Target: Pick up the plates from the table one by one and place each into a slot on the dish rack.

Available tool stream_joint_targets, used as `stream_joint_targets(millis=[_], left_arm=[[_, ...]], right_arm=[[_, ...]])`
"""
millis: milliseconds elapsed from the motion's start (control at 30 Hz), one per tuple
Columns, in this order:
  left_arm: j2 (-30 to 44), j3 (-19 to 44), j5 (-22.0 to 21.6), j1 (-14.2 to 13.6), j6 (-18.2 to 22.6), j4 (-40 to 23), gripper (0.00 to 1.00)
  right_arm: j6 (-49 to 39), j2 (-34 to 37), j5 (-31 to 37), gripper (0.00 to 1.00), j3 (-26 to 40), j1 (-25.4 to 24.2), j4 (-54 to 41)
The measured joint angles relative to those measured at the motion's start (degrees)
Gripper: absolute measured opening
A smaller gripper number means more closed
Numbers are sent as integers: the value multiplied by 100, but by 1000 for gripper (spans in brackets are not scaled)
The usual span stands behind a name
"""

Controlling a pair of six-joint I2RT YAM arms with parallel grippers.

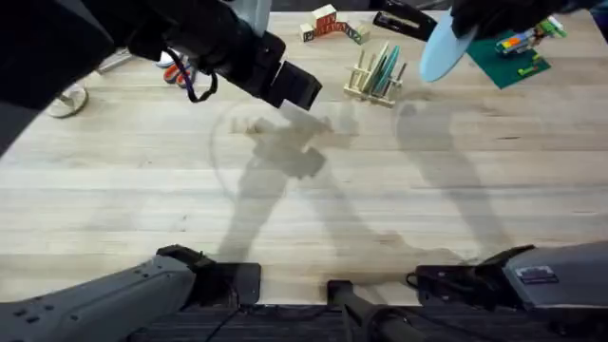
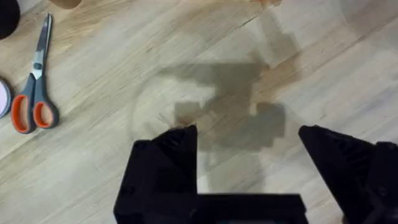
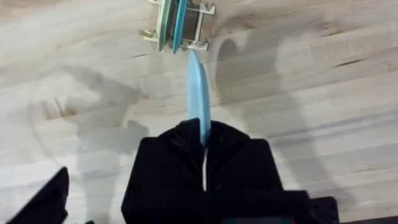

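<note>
Up close under the overhead camera, the black left gripper (image 2: 249,168) hangs over the bare light wooden desk (image 1: 142,190) with jaws spread wide and empty. The black right gripper (image 3: 202,146) is clamped on the light blue round plate (image 1: 443,47), held edge-on in the air just beside the small wooden peg dish rack (image 1: 373,76), where a cream plate (image 3: 165,18) and a teal plate (image 3: 180,22) stand upright in its slots.
</note>
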Motion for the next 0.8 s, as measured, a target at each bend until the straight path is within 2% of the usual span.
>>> stream_joint_targets(millis=[300, 800], left_arm=[[0, 0, 0, 0, 0, 2, 994], [0, 0, 0, 0, -2, 37, 993]], right_arm=[[569, 808, 194, 32, 799, 181, -36], [1169, 1170, 225, 32, 866, 222, 273]])
